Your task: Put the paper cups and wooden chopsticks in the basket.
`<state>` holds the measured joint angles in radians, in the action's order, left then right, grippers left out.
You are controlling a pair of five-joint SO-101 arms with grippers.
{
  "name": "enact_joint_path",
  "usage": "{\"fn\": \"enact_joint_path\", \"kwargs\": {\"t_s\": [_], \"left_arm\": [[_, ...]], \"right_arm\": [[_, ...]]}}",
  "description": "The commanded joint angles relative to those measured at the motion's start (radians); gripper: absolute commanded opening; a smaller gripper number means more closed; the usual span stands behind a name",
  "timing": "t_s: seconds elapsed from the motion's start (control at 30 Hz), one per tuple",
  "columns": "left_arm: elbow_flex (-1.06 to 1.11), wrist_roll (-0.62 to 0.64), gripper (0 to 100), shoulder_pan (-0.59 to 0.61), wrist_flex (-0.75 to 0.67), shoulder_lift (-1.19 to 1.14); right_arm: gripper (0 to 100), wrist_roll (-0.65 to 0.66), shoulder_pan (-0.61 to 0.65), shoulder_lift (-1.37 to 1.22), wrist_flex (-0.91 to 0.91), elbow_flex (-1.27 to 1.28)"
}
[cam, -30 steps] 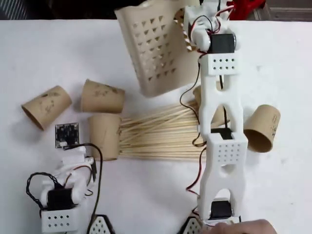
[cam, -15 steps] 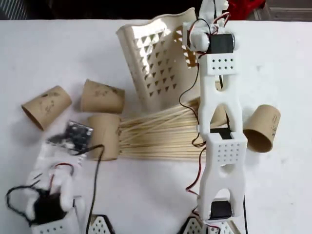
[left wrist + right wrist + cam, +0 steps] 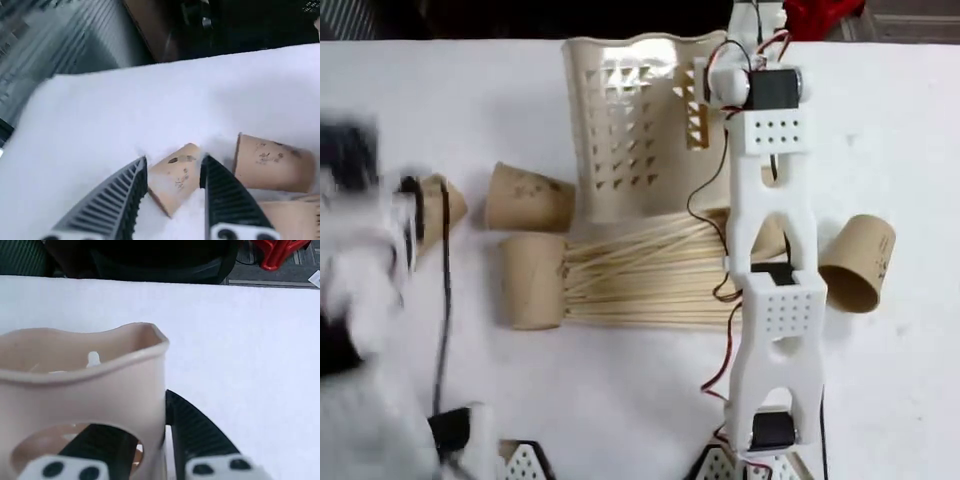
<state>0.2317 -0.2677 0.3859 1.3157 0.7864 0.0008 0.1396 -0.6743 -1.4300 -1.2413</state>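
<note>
Lying on their sides on the white tabletop, all of brown paper: a first cup at the far left, partly hidden behind the blurred left arm; a second cup near it; a third cup just beside the second, touching the left end of the chopsticks; a fourth cup alone on the far side of the right arm; a fifth cup mostly covered by that arm. Chopsticks in a loose, flat bundle, stretching from the third cup to under the right arm, just beside the basket. Basket pale, pierced with triangular holes, tipped, holed wall toward the high camera, near the back edge of the tabletop. Right hand clamped on the basket's wall near the rim, one finger inside, the other outside. Left hand with fingers spread apart, near the first cup; touching or not, impossible to tell.
</note>
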Motion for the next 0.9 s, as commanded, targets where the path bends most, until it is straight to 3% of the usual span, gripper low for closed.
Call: {"fn": "enact_joint_path", "kwargs": {"t_s": [0.0, 0.2, 0.3, 0.53, 0.73, 0.87], "left_arm": [[-0.574, 0.132, 20, -0.091, 0.183, -0.469], [-1.418, 0.239, 24, -0.275, 0.465, -0.987], [-1.599, 0.239, 24, -0.331, 0.477, -1.119], [-1.398, 0.213, 24, -0.440, 0.477, -0.958], [-1.010, 0.172, 24, -0.615, 0.446, -0.737], [-0.778, 0.120, 24, -0.630, 0.342, -0.719]], "right_arm": [[1.6, -0.043, -0.019, 0.142, -0.002, -0.163], [1.6, -0.044, -0.004, 0.081, 0.007, -0.285], [1.6, -0.038, -0.002, 0.022, 0.038, -0.325], [1.5, -0.037, -0.041, -0.097, 0.107, -0.336], [1.5, -0.038, -0.035, -0.127, 0.108, -0.338], [1.5, -0.037, -0.031, -0.122, 0.104, -0.341]]}}
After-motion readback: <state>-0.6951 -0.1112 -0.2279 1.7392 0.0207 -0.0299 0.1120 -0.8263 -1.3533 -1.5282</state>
